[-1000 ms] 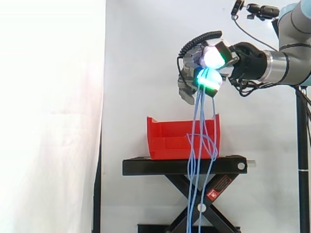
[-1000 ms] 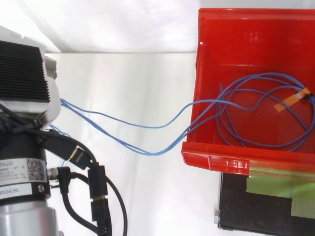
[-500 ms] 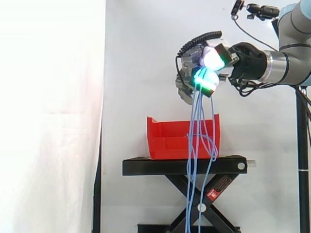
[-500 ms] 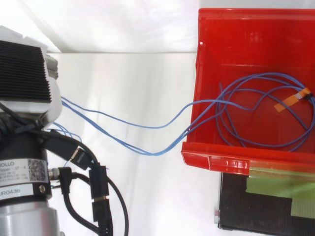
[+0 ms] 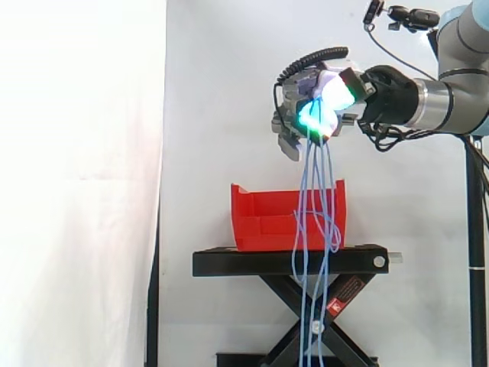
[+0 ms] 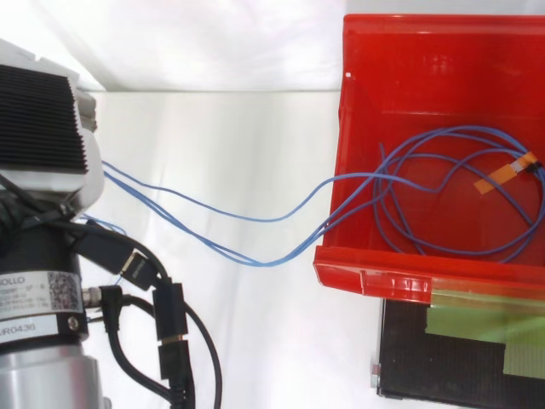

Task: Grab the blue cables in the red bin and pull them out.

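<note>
My hand (image 5: 293, 116) hangs high above the red bin (image 5: 263, 218), its fingers curled round a bunch of blue cables (image 5: 314, 191). The strands drop from the glowing green and white fingertips (image 5: 315, 115), pass in front of the bin and hang down below the stand. From above, the back of the hand (image 6: 43, 128) sits at the left. The blue cables (image 6: 385, 192) stretch from it over the bin's rim (image 6: 400, 277) to a coil that lies inside the bin. An orange tape tag (image 6: 507, 175) marks the coil.
The bin stands on a black scissor-lift stand (image 5: 283, 262) before a white curtain. Green tape (image 6: 477, 328) covers part of the stand's top beside the bin. The arm (image 5: 447, 99) comes in from the right edge.
The hand has risen a little, drawing the hanging strands upward. The coil in the bin has hardly moved.
</note>
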`<state>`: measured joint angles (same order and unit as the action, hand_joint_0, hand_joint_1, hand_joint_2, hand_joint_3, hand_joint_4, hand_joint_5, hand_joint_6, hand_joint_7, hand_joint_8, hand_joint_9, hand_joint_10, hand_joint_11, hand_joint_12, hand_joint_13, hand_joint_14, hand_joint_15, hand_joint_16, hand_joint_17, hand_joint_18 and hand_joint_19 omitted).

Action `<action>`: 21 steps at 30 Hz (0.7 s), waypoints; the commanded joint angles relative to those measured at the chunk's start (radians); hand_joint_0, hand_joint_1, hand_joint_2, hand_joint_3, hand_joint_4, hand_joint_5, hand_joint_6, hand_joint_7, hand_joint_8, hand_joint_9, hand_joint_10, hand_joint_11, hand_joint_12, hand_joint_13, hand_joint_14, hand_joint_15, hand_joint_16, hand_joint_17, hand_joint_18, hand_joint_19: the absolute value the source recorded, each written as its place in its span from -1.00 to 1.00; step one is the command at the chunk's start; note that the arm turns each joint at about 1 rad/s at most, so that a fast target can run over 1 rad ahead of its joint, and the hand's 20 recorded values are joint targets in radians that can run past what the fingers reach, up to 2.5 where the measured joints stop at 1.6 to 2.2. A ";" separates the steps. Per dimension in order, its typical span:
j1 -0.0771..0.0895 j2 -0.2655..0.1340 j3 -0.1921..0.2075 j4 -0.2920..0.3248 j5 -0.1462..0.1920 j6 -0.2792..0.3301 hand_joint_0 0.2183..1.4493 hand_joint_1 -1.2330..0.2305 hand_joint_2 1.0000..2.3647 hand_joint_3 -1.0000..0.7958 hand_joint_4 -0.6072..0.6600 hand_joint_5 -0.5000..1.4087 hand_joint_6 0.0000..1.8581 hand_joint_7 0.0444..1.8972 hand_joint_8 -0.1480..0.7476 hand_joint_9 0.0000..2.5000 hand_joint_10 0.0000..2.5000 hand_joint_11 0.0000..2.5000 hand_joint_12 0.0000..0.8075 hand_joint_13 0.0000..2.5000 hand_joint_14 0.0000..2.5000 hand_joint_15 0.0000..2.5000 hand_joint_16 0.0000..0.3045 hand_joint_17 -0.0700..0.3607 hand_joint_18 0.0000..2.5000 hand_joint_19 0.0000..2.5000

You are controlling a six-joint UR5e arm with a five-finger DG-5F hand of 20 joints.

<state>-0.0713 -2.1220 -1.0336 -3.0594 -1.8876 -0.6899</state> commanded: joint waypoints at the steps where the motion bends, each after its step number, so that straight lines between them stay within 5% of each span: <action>1: -0.001 0.000 0.000 0.010 -0.001 0.008 0.12 -0.73 -1.00 -1.00 0.31 -0.02 0.04 -0.50 0.04 -0.46 -0.73 0.31 -0.12 -0.31 0.66 -0.14 -0.71 -0.21 -0.45 -0.13; 16: -0.001 0.000 0.000 0.047 -0.002 0.002 0.23 -0.70 -1.00 -0.93 0.28 -0.05 0.33 -0.58 0.02 -0.44 -0.66 0.27 -0.15 -0.29 0.65 -0.14 -0.72 -0.23 -0.42 -0.12; 21: -0.001 0.000 0.000 0.117 -0.027 -0.070 0.24 -0.70 -1.00 -0.92 0.26 -0.05 0.34 -0.58 0.02 -0.44 -0.65 0.27 -0.14 -0.29 0.66 -0.13 -0.72 -0.23 -0.41 -0.13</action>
<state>-0.0720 -2.1218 -1.0338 -2.9743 -1.9014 -0.7242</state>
